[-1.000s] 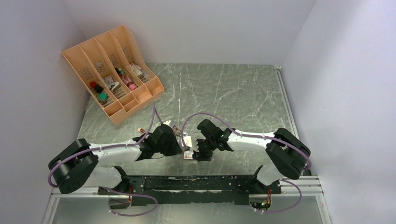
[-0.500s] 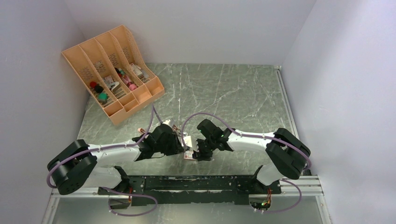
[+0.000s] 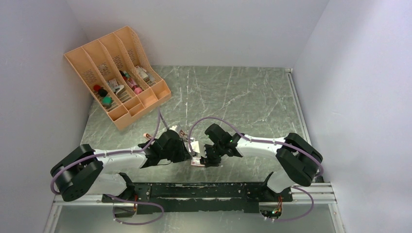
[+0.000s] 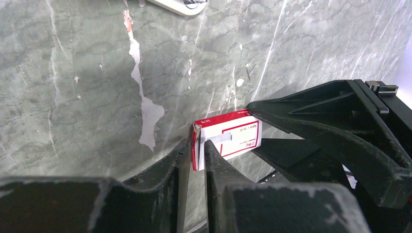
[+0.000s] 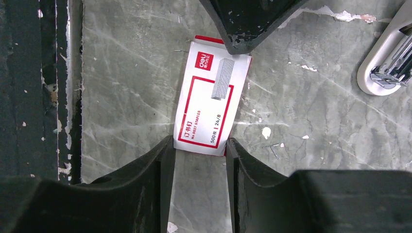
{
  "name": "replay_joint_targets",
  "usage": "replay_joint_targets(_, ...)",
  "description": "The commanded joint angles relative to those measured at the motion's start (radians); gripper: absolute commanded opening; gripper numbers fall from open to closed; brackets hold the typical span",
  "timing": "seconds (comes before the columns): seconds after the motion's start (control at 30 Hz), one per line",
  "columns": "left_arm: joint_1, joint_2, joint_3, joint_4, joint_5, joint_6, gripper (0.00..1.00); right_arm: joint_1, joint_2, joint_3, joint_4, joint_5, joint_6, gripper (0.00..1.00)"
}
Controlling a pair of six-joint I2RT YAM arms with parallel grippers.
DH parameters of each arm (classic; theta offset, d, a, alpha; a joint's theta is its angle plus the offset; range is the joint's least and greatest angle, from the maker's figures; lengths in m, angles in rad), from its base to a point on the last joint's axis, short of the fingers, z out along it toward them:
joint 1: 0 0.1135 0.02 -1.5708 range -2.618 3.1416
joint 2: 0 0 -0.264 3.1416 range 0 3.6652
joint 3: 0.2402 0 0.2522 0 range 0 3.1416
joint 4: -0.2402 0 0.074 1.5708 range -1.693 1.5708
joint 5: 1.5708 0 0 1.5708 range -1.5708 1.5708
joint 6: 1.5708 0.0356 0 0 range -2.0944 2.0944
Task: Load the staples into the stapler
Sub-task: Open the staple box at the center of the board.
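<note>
The right gripper [image 5: 198, 141] clamps one end of the staple box [image 5: 206, 104]; the left gripper [image 4: 197, 144] is slightly open at its opposite flap

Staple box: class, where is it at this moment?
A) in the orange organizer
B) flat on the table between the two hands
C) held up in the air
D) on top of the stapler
B: the box lies flat on the table, the right hand at one end and the left hand at the other.
</note>
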Motion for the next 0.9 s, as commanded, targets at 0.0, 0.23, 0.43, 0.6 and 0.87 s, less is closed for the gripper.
replay_joint_targets(0.0, -0.006, 0.004, -0.009, 0.039, 0.023, -0.004, 0.21, -0.005, 0.017, 0.012, -0.021, -0.002, -0.007, 0.42)
replay_joint_targets(0.23, -0.006, 0.011, -0.010, 0.027, 0.026, 0.000, 0.18, -0.005, 0.014, 0.010, -0.021, -0.001, -0.007, 0.42)
replay_joint_targets(0.43, -0.006, 0.020, 0.002, 0.008, 0.027, 0.016, 0.16, -0.004, 0.017, 0.010, -0.021, 0.000, -0.006, 0.42)
replay_joint_targets(0.6, -0.006, 0.029, 0.016, -0.013, 0.027, 0.029, 0.15, -0.005, 0.014, 0.010, -0.021, 0.001, -0.007, 0.42)
replay_joint_targets(0.87, -0.012, 0.042, 0.013, 0.011, 0.040, 0.027, 0.14, -0.006, 0.018, 0.012, -0.023, 0.000, -0.007, 0.42)
